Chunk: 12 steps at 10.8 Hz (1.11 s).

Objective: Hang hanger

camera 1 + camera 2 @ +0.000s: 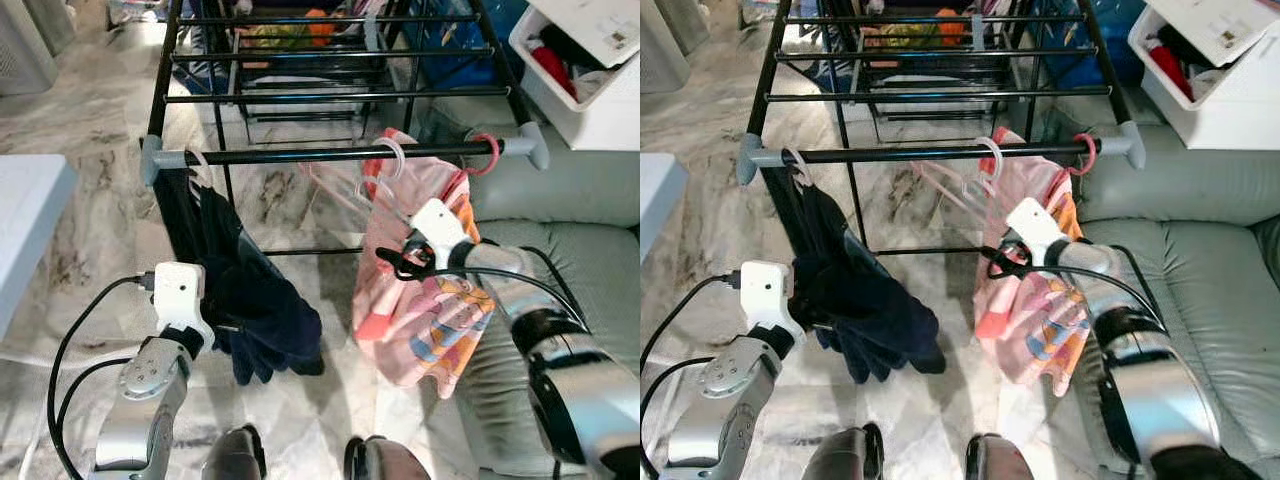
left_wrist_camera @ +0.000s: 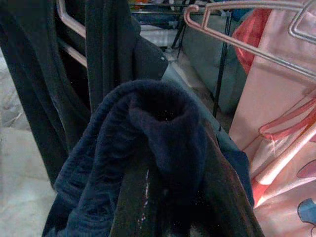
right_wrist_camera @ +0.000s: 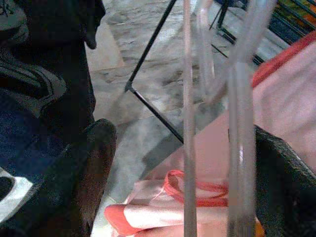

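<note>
A black drying-rack rail (image 1: 300, 156) with grey end caps crosses the scene. At its left end a dark navy garment (image 1: 262, 300) hangs from a pale hanger hook (image 1: 196, 161). My left gripper (image 1: 226, 332) is buried low in that cloth and shut on it; the left wrist view has navy fabric (image 2: 148, 148) bunched over the fingers. Further right, a pink printed garment (image 1: 430, 320) hangs by a pink hook, beside an empty hanger with a white hook (image 1: 393, 152). My right gripper (image 1: 405, 262) is open at the garment's left edge, its fingers (image 3: 84, 187) spread either side of clear hanger bars (image 3: 187, 123).
A grey sofa (image 1: 580, 230) lies close on the right, with a white box (image 1: 600, 90) of clothes behind it. A pale table edge (image 1: 25, 200) juts in at the left. More rack bars (image 1: 330, 95) stand behind the rail. Marble floor and my feet (image 1: 240, 455) are below.
</note>
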### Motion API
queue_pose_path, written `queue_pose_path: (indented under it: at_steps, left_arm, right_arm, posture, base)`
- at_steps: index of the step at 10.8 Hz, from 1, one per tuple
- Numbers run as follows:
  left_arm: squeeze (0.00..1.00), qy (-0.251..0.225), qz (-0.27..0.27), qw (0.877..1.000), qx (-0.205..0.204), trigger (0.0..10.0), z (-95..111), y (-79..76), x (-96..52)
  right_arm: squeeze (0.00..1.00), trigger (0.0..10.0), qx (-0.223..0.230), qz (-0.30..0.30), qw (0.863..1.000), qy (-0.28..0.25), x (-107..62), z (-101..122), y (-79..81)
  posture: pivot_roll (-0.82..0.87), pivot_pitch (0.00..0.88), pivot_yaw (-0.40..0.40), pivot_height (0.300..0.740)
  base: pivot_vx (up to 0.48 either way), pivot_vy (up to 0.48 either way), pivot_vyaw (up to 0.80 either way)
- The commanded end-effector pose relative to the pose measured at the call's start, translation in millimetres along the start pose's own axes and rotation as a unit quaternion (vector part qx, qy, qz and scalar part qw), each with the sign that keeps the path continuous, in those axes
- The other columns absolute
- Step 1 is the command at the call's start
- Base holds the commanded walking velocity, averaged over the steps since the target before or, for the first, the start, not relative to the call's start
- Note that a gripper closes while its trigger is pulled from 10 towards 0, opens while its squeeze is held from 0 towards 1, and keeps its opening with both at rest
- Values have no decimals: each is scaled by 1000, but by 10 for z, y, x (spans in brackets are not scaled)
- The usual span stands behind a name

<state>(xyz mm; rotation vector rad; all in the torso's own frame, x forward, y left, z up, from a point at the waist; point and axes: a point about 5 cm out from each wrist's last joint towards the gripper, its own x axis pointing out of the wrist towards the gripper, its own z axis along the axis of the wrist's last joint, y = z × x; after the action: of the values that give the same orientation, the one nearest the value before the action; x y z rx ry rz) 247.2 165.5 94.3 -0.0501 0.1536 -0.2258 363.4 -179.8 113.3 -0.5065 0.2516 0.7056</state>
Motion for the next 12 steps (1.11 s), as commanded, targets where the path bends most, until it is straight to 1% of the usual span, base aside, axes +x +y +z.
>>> queue_pose_path:
  at_steps: [1,2,3,4,5,6,7,8,9,12]
  left_arm:
    - [0,-4,-2,1000,9,10000,39,-9,-32]
    - [0,-3,-3,1000,9,10000,37,-11,-32]
    - [0,-1,-5,1000,9,10000,43,-17,-12]
    - [0,-1,-7,1000,8,10000,47,-31,6]
    - [0,0,-10,1000,9,10000,46,-37,14]
    - [0,0,-14,1000,9,10000,47,-41,37]
    - [0,-1,-15,1000,10,10000,59,-43,62]
    - [0,-1,-16,1000,9,10000,61,-50,78]
    - [0,0,-18,1000,8,10000,49,-68,88]
    - [0,5,-25,1000,13,10000,46,-66,106]
  right_arm:
    - [0,0,-13,8,1000,-5,23,81,-27]
    - [0,0,-22,4,1000,-10,28,136,-63]
    - [0,0,-10,-5,1000,-13,22,180,-124]
    - [0,0,0,-10,1000,-9,13,166,-145]
    - [0,1922,11,-3,1000,-8,6,168,-154]
    - [0,10000,19,17,1000,-14,-3,202,-167]
    - [0,10000,19,18,1000,-12,-10,207,-179]
    - [0,10000,7,7,1000,1,-23,181,-200]
    - [0,10000,15,-2,1000,19,-37,140,-222]
    - [0,10000,18,34,998,57,-40,74,-185]
  posture:
    - [62,179,-10,740]
    - [62,174,-10,740]
    - [60,167,-8,740]
    - [58,164,-8,740]
    - [55,160,-5,740]
    - [53,153,-3,740]
    - [52,147,-3,740]
    - [51,145,-2,740]
    - [50,141,2,740]
    - [60,138,9,740]
  base:
    - [0,0,0]
    - [0,0,0]
    - [0,0,0]
    - [0,0,0]
    - [0,0,0]
    - [0,0,0]
    - [0,0,0]
    - [0,0,0]
    - [0,0,0]
    - [0,0,0]
